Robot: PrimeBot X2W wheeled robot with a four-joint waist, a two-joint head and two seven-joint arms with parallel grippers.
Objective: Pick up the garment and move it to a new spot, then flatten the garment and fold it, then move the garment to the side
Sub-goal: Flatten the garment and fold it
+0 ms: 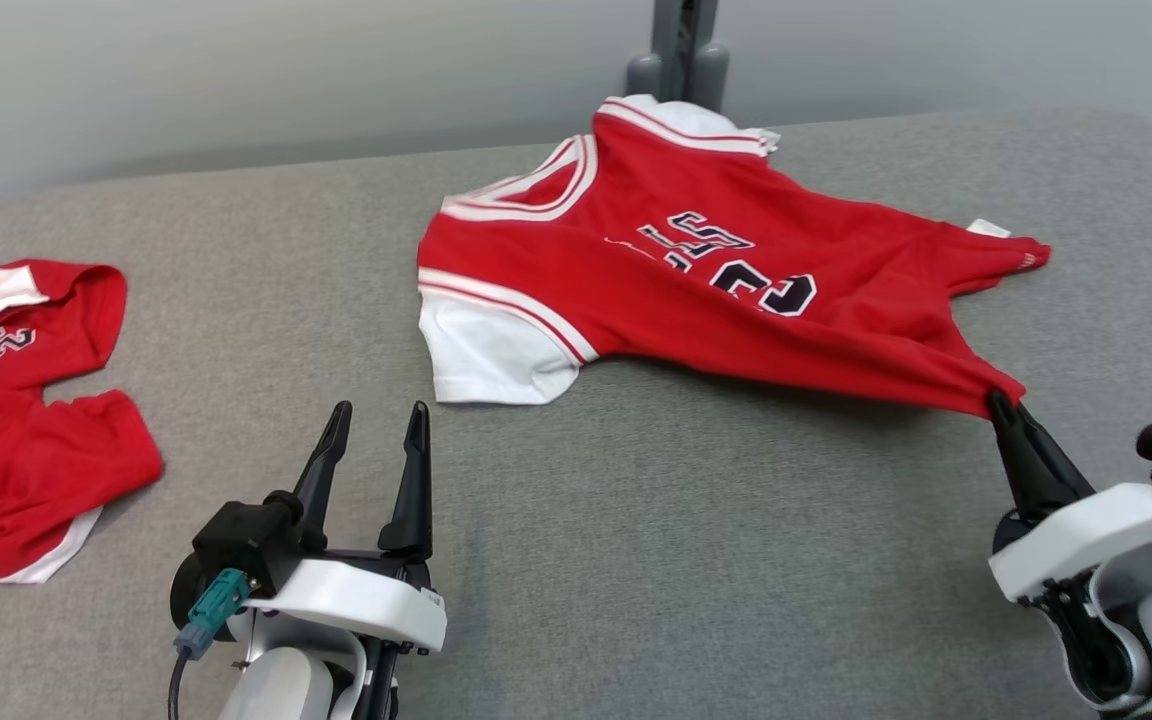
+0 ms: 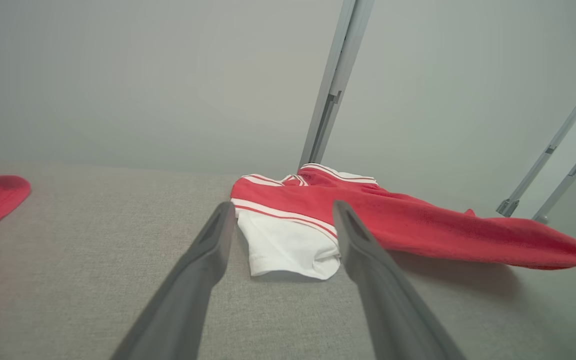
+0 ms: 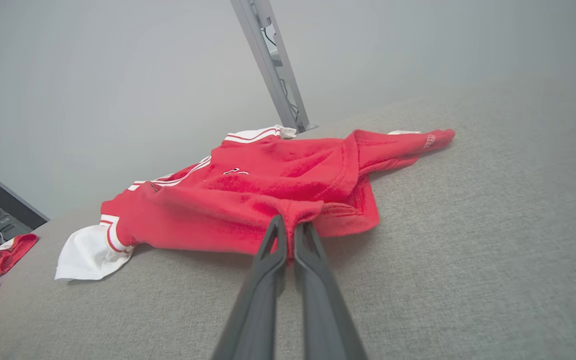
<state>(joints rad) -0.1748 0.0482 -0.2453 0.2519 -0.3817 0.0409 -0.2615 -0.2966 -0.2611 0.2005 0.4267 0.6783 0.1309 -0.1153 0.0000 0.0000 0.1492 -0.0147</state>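
By my judgement the task is at its very start. The shirt (image 1: 696, 290) lies spread but rumpled on the grey table (image 1: 636, 580), not folded. Lifting it to a new spot, smoothing, folding and setting it aside are all left to do.

The right gripper (image 1: 1001, 405) has its two fingers pressed together on a hem corner (image 1: 976, 390). The cloth is pinched at the very tips and drawn to a point, and the rest of the shirt stretches away beyond them. That arm is raised above the table, its fingers nearly level and tipped slightly down, holding the corner up.

The left gripper (image 1: 376, 425) holds nothing. Its fingers stand apart and point at the white sleeve (image 1: 491, 355), which lies just beyond the tips and clear of them. A second red shirt (image 1: 16, 400) lies well off to the outer side of the left fingers.
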